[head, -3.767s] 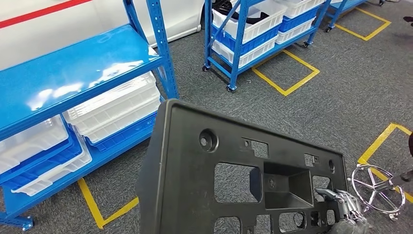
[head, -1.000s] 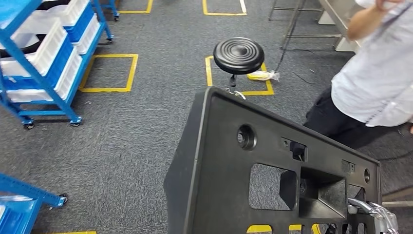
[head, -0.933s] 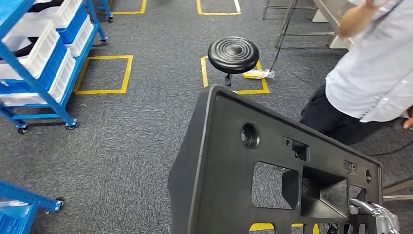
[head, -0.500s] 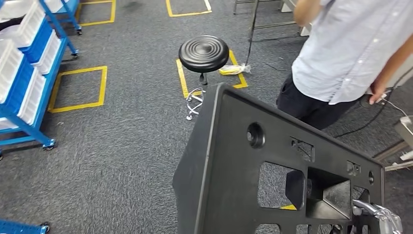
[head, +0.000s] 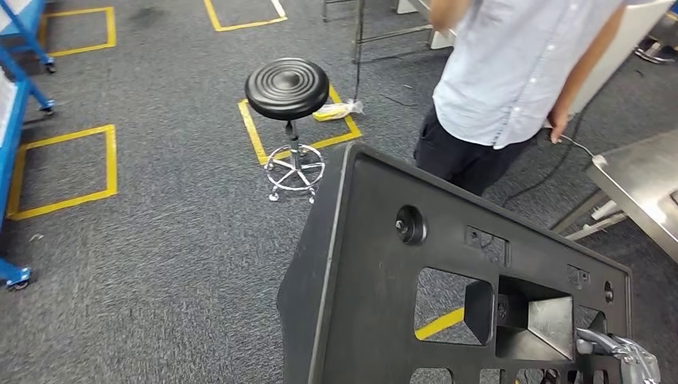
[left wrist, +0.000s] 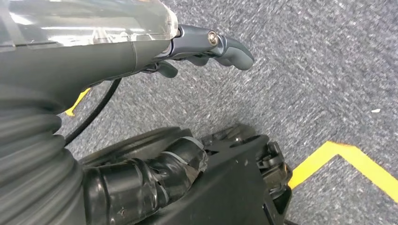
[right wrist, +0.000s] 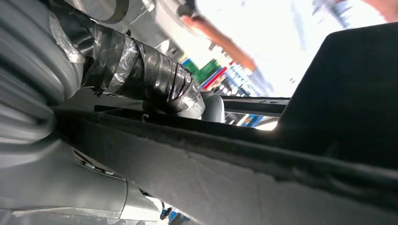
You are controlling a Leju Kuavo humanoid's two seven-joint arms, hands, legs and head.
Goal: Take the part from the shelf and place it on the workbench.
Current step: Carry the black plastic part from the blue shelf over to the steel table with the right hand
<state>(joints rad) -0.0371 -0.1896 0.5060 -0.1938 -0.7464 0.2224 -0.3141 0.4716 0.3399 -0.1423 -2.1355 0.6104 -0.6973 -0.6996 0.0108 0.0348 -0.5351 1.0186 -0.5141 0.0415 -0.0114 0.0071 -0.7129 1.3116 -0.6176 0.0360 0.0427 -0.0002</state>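
Your right hand (head: 620, 362) grips the lower corner of the black panel (head: 448, 272); your left hand (left wrist: 141, 183) is open and free. The panel rides upright before you. Since a second ago the view has turned a little to the right, and the steel workbench (head: 644, 188) has appeared, right of the person (head: 512, 72): keep turning.

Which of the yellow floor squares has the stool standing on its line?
The middle one: the black stool has its chrome base over its near line. The left square and the top one hold nothing.
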